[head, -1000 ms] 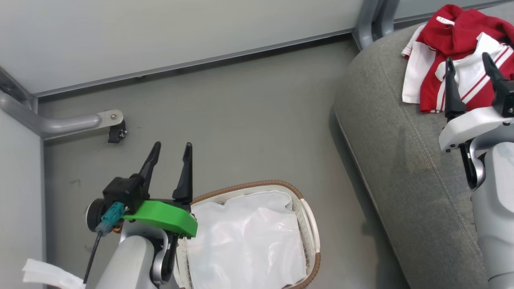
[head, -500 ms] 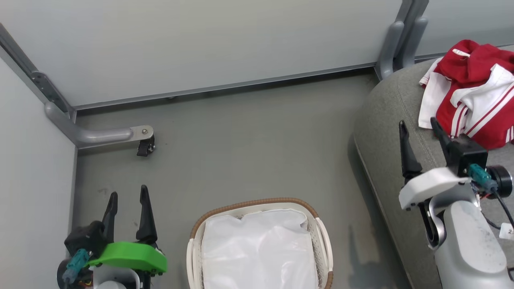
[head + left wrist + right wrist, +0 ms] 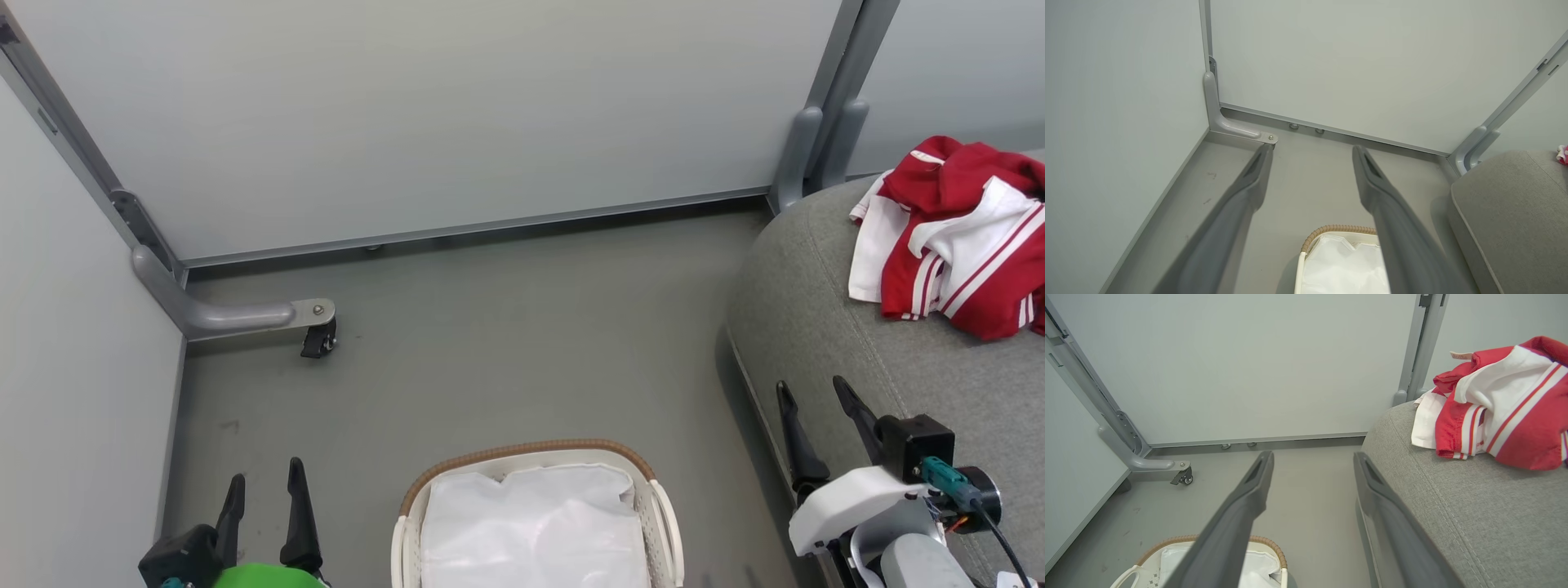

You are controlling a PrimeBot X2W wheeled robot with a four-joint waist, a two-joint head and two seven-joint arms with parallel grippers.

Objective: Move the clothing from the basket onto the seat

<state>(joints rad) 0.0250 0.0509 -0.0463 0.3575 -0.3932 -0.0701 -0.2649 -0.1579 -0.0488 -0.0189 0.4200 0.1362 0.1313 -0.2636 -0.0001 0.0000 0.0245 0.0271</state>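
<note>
The red clothing with white stripes lies crumpled on the grey seat at the right, also visible as clothing on the seat in the right wrist view. The basket stands on the floor at the bottom centre, showing just its white liner. My right gripper is open and empty over the seat's front edge, below the clothing. My left gripper is open and empty at the lower left, left of the basket.
Grey partition walls enclose the back and left. A metal foot with a caster sits on the floor at the left corner. A grey post rises behind the seat. Bare grey floor lies between basket and wall.
The head view has risen and pulled back, so everything shifted down the picture. Both grippers have drawn back toward the bottom edge; the right one has left the clothing lying on the seat.
</note>
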